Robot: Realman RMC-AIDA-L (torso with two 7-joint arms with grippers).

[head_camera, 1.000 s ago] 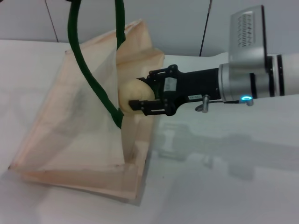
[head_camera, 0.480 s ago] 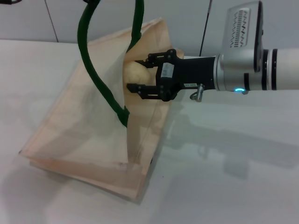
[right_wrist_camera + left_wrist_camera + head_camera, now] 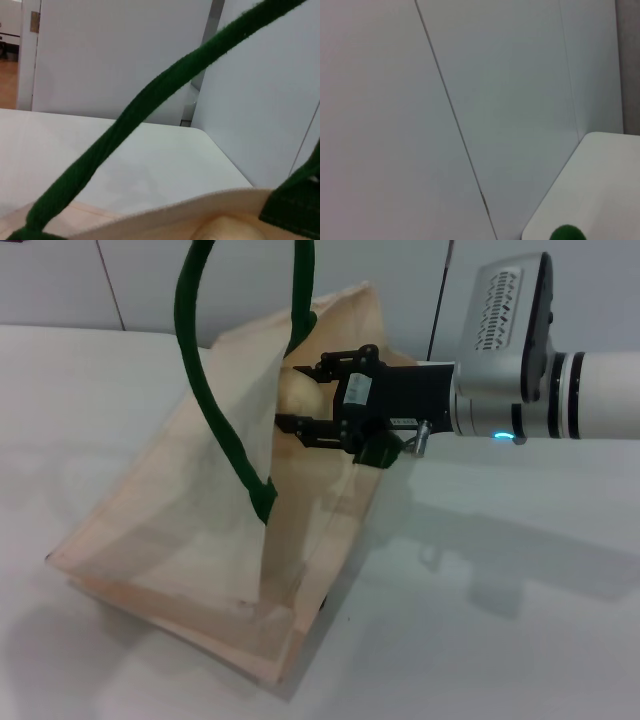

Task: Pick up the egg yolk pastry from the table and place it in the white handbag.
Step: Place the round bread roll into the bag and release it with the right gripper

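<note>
The white handbag (image 3: 170,530) stands tilted on the table, its mouth open toward my right arm. Its dark green handles (image 3: 205,390) rise out of the top of the head view. My right gripper (image 3: 296,397) reaches in from the right and is shut on the egg yolk pastry (image 3: 296,390), a pale ball held at the bag's mouth, partly behind the fabric. The right wrist view shows a handle (image 3: 135,115), the bag's rim (image 3: 175,210) and the top of the pastry (image 3: 225,231). My left gripper is out of view; its wrist view shows a green handle tip (image 3: 566,233).
The white table (image 3: 500,620) spreads to the right and front of the bag. A grey panelled wall (image 3: 80,280) runs along the table's far edge. The left wrist view shows that wall and a table corner (image 3: 600,175).
The bag has shifted slightly right. My right gripper has carried the pastry a little forward, still at the bag's mouth.
</note>
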